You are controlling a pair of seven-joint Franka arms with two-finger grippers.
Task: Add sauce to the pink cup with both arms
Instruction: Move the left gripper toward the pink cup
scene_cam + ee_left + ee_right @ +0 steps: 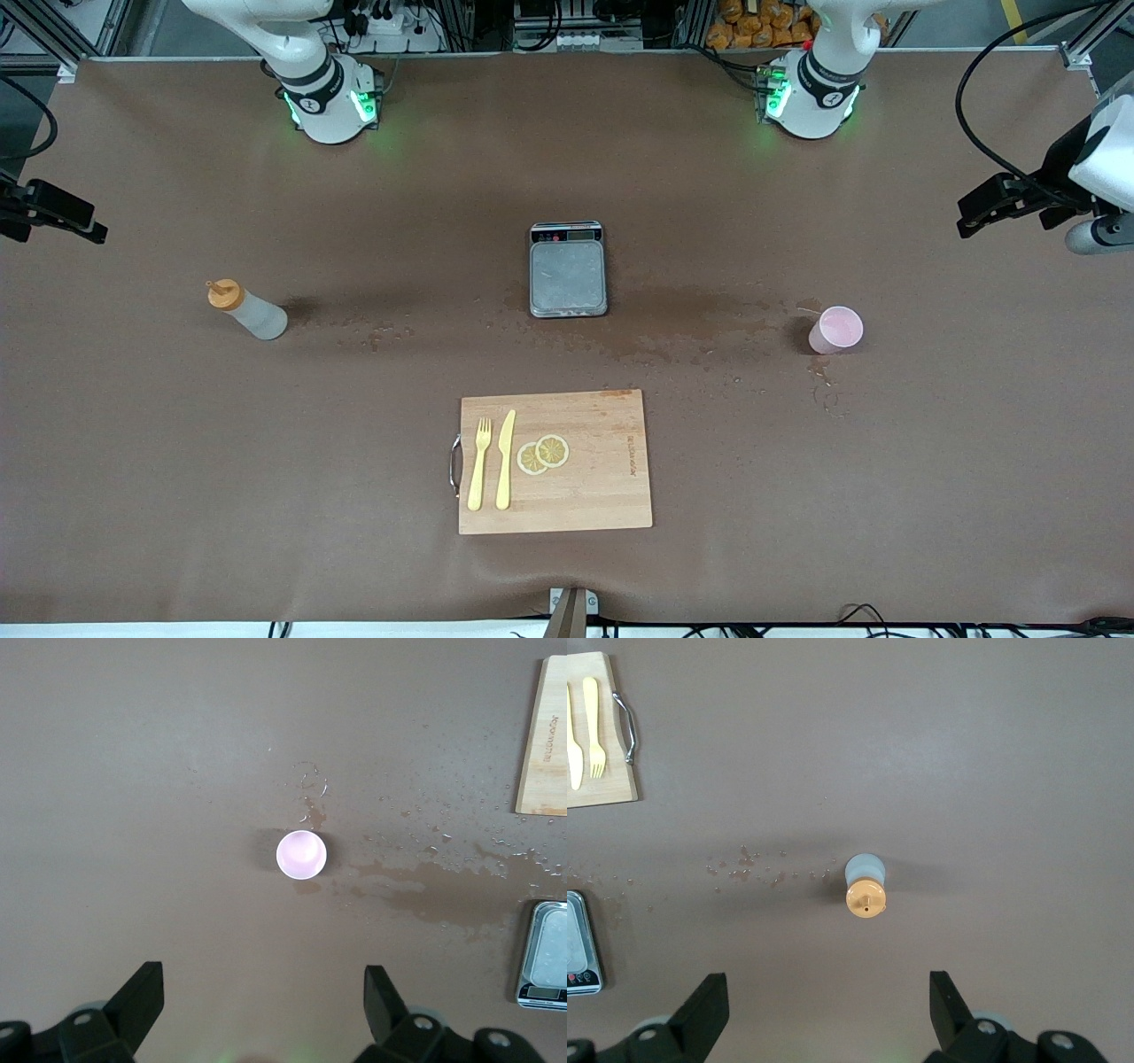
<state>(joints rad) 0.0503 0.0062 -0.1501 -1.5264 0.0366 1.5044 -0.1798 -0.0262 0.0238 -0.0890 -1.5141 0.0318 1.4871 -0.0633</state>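
- Even, diffuse overhead light; the brown table (177,461) is evenly lit, without glare.
- The sauce (248,310) and pink cup (834,330) cast soft short shadows beside them.
- Green glow rings the arm bases (330,105).
- Wet patches near the scale (568,268) shine faintly.

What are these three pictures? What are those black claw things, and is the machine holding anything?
It's two robot arms at a brown table. The big picture looks down from a high camera facing them. The other two come from cameras on the arms' wrists, looking straight down.

The black claws are grippers, the robots' hands. The left gripper hangs over the pink cup. The right gripper hangs over the sauce bottle with its orange cap. Both are open and hold nothing.

In the middle sits a grey scale. Nearer the big camera lies a wooden cutting board with a yellow fork, a yellow knife and two lemon slices. Spilled drops wet the table.
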